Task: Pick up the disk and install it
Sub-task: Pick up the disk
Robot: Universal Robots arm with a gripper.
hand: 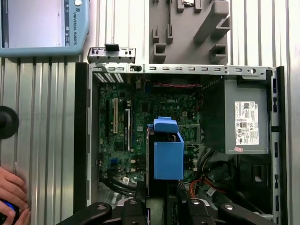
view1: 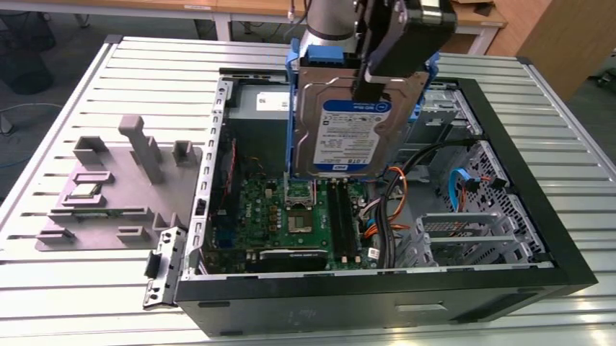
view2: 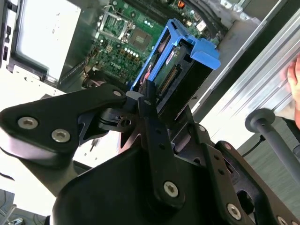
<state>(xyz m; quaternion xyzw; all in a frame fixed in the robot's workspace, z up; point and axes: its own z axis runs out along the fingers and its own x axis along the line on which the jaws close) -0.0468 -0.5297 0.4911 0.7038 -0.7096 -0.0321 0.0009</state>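
Note:
The disk point(view1: 348, 126), a silver drive with a white-and-blue label and blue rails, hangs upright above the open computer case point(view1: 385, 301). My gripper point(view1: 371, 88) is shut on its top edge. Its lower end hovers over the green motherboard point(view1: 293, 216). In the second wrist view the disk point(view2: 180, 70) sticks out from between the black fingers point(view2: 149, 110), with the board far beneath. The first wrist view looks straight down the disk's blue rail point(hand: 168, 157) into the case, and my gripper point(hand: 161, 201) is at the picture's edge.
A grey power supply point(hand: 246, 124) sits in one corner of the case. An empty metal drive cage point(view1: 472, 234) and orange and blue cables lie toward the exterior view's right. A grey fixture plate point(view1: 115, 194) rests on the slatted table. A person's hand point(hand: 11, 192) is near the table edge.

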